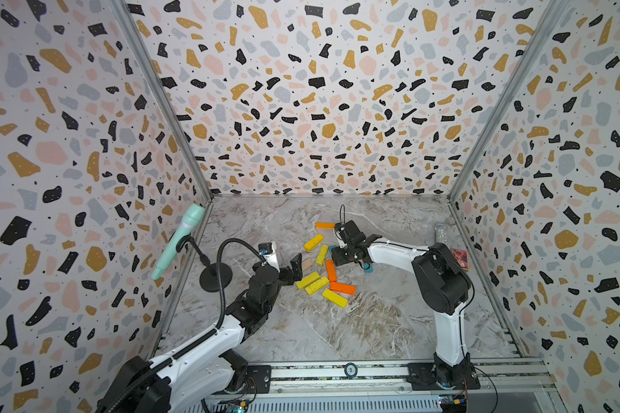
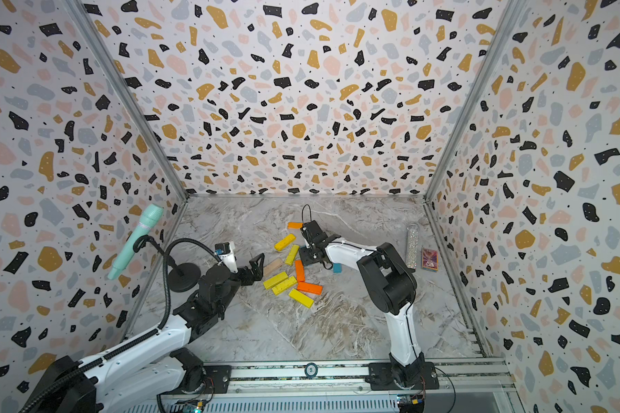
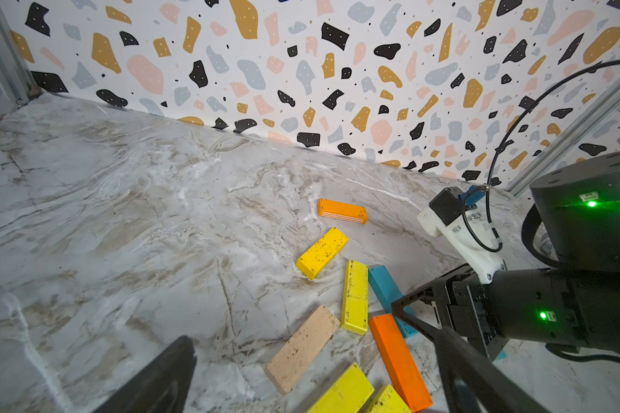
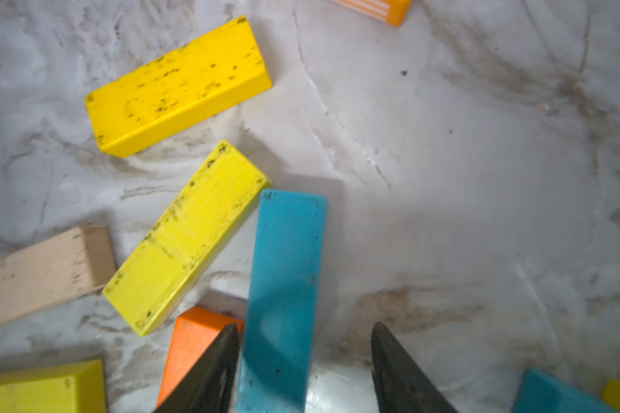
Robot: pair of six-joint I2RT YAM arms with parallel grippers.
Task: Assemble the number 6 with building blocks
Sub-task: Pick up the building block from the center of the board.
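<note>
Right wrist view: a teal block (image 4: pixel 283 286) lies flat between the fingers of the right pincer (image 4: pixel 304 327). One finger is at its edge and the other stands clear, so the pincer is parted and not clamping.
Left pincer (image 1: pixel 296 271): spread wide, holding nothing, just beside the beige block (image 1: pixel 306 264).
Building blocks (image 1: pixel 317 284): yellow, orange, teal and beige, lying flat in a loose cluster mid-tabletop (image 1: pixel 337 329), between the arms.
Far orange block (image 1: pixel 324 225): apart from the cluster, toward the back wall.
Right wall: glittery tube (image 2: pixel 413 246) and red card box (image 2: pixel 429 259) nearby.

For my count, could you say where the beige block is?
In both top views, the beige block lies ahead of the left end effector, beside a yellow block.
</note>
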